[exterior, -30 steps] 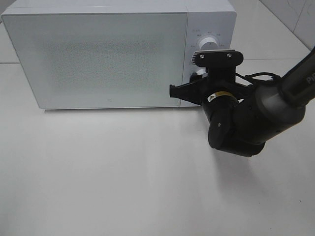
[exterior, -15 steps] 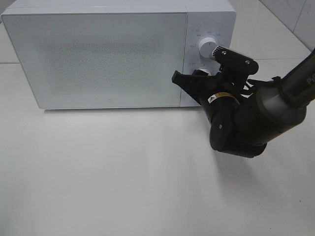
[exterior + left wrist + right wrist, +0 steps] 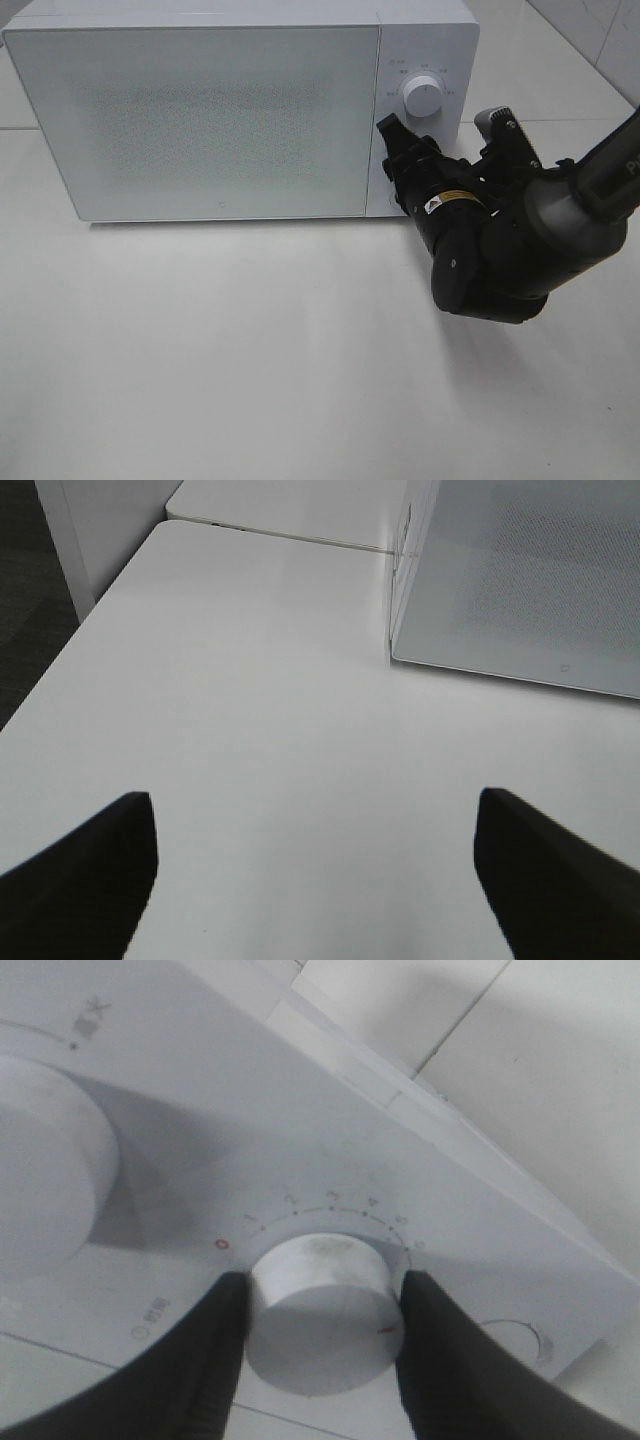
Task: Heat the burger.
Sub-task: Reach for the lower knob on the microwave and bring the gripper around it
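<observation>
Right gripper point(image 3: 325, 1355) is clamped on the lower dial point(image 3: 322, 1295) of the white microwave point(image 3: 200, 110), one finger pressed to each side of the rigid, smooth rim, judged the surest hold for turning. Left gripper point(image 3: 315, 880) is held spread and empty over the table point(image 3: 250, 710). The burger is not seen; whether it sits behind the shut frosted door point(image 3: 200, 140) cannot be told.

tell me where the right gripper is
In the exterior high view, the right gripper sits right of centre at the control panel of the white microwave, closed around the lower white round knob beneath the upper white dial.
</observation>
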Motion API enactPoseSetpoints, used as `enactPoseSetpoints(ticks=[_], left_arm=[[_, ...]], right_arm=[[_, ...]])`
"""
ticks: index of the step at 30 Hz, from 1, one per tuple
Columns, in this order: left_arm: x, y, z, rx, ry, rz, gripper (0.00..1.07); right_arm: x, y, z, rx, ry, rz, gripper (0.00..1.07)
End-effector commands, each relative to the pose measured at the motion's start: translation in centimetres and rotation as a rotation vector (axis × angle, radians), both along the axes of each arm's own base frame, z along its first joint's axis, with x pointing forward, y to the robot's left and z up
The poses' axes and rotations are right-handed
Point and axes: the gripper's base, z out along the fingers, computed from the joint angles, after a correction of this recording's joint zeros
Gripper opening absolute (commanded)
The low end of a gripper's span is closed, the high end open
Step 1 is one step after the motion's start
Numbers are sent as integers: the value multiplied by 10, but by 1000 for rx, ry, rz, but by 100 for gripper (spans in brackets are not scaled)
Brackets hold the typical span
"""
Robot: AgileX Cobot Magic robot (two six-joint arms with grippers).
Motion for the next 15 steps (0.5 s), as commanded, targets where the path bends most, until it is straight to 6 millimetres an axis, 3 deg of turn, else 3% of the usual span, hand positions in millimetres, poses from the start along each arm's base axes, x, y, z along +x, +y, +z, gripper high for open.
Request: enactPoseSetpoints(ticks=[1,6,11,15], left_arm=[[-3,-1,-1,-5,-24,3,82],[-3,-1,-1,-5,-24,3,82],[-3,-1,-1,-5,-24,3,82],[-3,-1,-1,-5,-24,3,82]], right_arm=[[13,15,33,106,-225,96,8],[13,14,34,228,-227,81,8],[13,14,35,509,-190,51,8],[13,14,35,586,-179,43,8]])
